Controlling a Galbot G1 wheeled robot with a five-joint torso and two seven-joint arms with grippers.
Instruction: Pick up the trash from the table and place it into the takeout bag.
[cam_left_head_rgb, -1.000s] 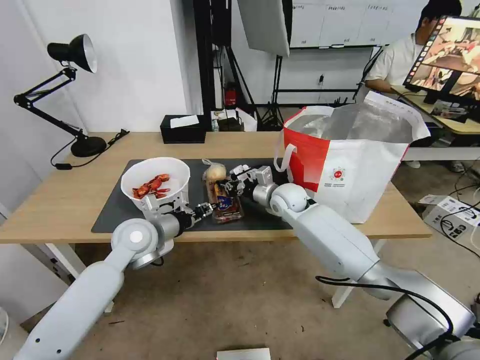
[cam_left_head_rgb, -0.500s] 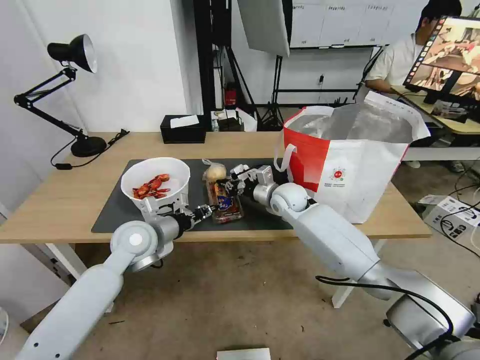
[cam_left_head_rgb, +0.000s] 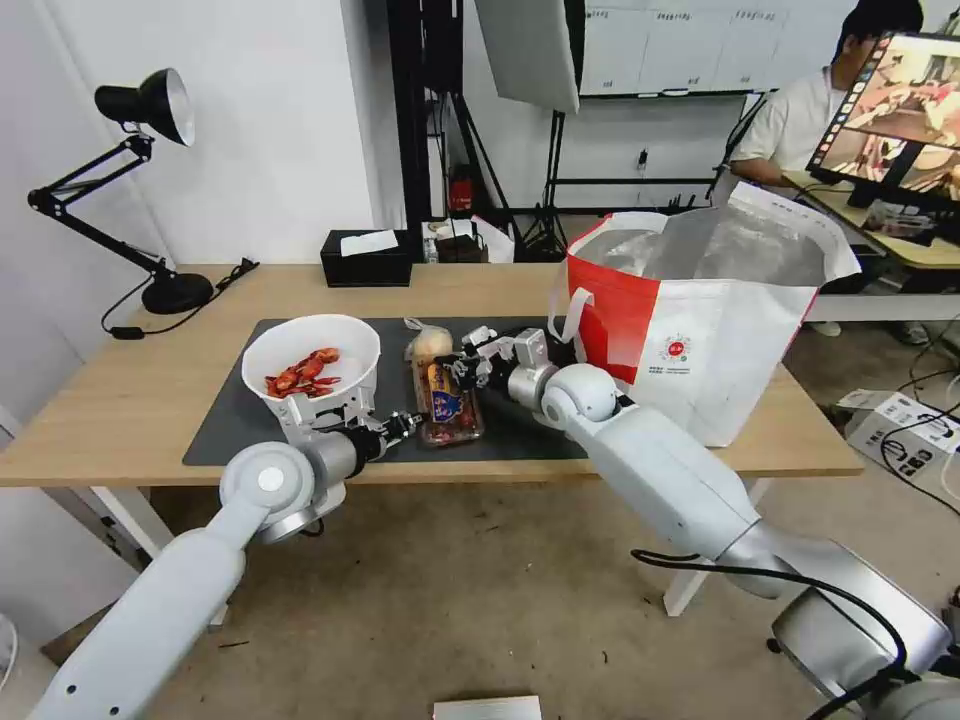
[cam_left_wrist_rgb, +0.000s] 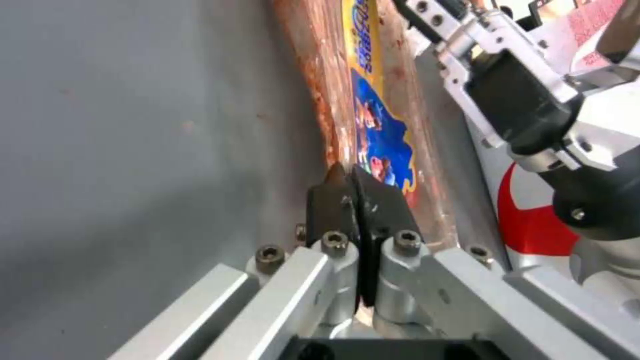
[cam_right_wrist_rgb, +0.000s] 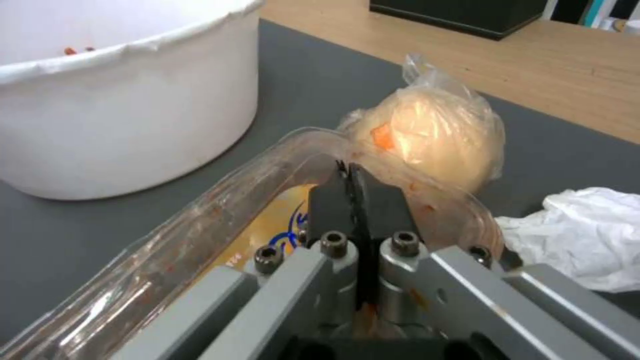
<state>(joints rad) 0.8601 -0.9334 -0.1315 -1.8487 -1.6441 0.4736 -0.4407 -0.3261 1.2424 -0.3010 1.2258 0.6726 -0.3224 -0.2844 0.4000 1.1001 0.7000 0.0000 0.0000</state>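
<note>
Both hands are pinched shut on the clear tray (cam_left_head_rgb: 448, 403), which lies on the dark mat (cam_left_head_rgb: 230, 420) of the worktop (cam_left_head_rgb: 120, 400) between the white bowl (cam_left_head_rgb: 312, 372) and the takeout bag (cam_left_head_rgb: 700, 330): the left hand (cam_left_wrist_rgb: 352, 192) grips its near rim, the right hand (cam_right_wrist_rgb: 352, 182) its far rim beside the bagged lump (cam_right_wrist_rgb: 427, 137). To my eye the lift wants the right hand letting go and the left raising the tray alone. A thin tray like that could buckle or spill its scraps before reaching the bag.
</note>
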